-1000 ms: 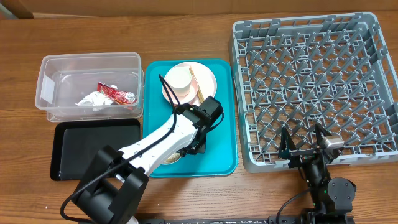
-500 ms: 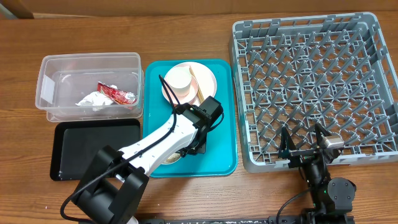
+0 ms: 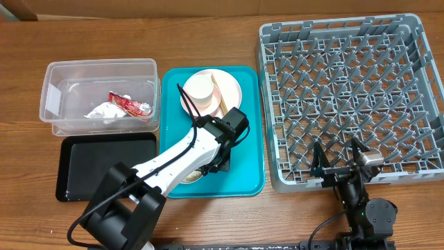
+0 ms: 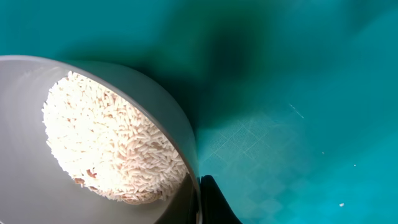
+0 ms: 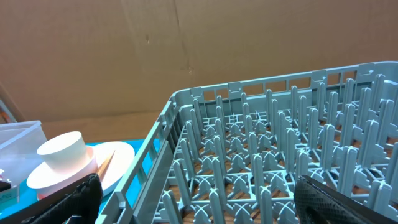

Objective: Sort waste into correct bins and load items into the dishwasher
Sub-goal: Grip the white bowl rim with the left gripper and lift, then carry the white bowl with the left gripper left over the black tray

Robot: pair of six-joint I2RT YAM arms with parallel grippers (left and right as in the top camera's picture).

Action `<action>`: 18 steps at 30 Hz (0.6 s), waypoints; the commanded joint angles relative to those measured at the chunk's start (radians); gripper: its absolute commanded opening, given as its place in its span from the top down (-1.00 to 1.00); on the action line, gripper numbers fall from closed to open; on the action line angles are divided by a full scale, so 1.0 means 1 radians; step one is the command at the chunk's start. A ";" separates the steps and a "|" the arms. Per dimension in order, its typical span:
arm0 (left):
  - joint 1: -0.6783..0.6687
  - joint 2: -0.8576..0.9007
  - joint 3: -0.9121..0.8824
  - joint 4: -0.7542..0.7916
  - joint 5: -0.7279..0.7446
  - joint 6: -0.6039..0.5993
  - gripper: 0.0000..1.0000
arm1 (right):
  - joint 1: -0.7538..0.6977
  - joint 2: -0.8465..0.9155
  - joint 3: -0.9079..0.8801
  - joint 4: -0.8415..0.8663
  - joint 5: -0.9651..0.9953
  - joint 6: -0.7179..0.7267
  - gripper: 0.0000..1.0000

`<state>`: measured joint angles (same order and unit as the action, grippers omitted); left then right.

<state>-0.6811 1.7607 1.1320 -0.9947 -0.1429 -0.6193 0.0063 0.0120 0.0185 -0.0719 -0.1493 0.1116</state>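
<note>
I had the left gripper (image 3: pixel 216 165) down over the lower part of the teal tray (image 3: pixel 248 163), near the centre of the overhead frame. Its jaws were closed on the rim of a pale bowl (image 3: pixel 191 178). In the left wrist view two dark fingers (image 4: pixel 214 202) showed, at the bottom edge, one on each side of the bowl's rim. The bowl filled the left of that view, with a heap of white rice (image 4: pixel 112 149) inside.

The right gripper (image 3: pixel 338 161) sat at the lower right, at the near wall of the grey dish rack (image 3: pixel 266 111). Its jaws were spread wide with nothing between them.

At the top of the teal tray lay the pink plate (image 3: pixel 232 87) with the white cup (image 3: pixel 199 87) on it and the chopsticks (image 3: pixel 220 96) beside the cup. At upper left, the clear tub (image 3: pixel 100 64) held the crumpled napkin (image 3: pixel 104 111) and the red-and-white wrapper (image 3: pixel 128 103). The black tray (image 3: pixel 104 163) lay just below it.
</note>
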 commanded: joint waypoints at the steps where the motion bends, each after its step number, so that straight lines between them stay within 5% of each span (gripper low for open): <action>1: -0.006 -0.013 0.042 -0.008 0.004 0.013 0.92 | -0.002 -0.009 -0.011 0.005 0.003 0.001 -1.00; 18: 0.013 -0.121 0.226 -0.206 -0.012 0.040 0.92 | -0.002 -0.009 -0.011 0.005 0.003 0.001 -1.00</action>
<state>-0.6811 1.7279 1.3220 -1.2083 -0.1467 -0.5957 0.0063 0.0120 0.0185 -0.0723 -0.1493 0.1112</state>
